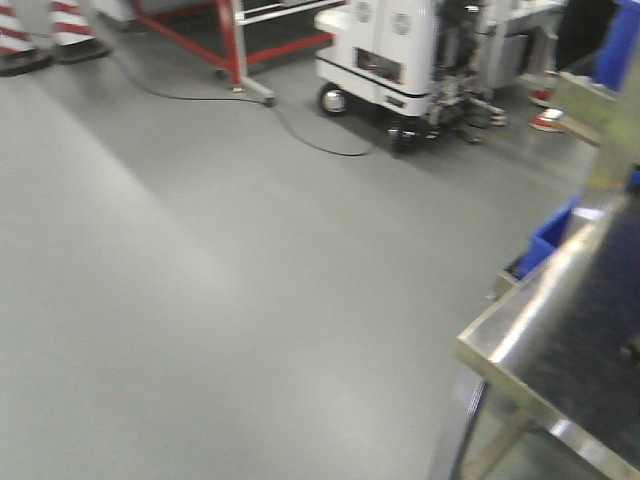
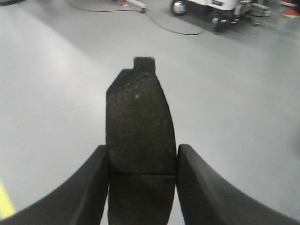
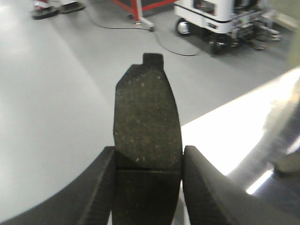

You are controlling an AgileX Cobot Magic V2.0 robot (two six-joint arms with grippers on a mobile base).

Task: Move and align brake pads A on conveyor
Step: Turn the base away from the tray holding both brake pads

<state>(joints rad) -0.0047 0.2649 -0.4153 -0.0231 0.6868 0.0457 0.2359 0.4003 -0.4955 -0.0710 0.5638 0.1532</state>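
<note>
Left gripper point(image 2: 142, 157) pinches the left brake pad point(image 2: 138, 108) edgewise, right gripper point(image 3: 149, 157) the right brake pad point(image 3: 147, 112); over floor point(image 2: 234, 103), any slip could drop them.

A flat dark grey-brown brake pad point(image 2: 138, 126) has a matt, coarse, gritty face with tiny pale flecks. A second flat dark brake pad point(image 3: 147, 117) shows the same rough, dull grain. The black fingers point(image 3: 96, 190) of the right gripper point(image 3: 148, 157) are matt and finely ribbed. The pale grey floor point(image 1: 200, 300) is smooth with a soft sheen. The silver metal table edge point(image 1: 520, 315) is polished, mirror-bright.
</note>
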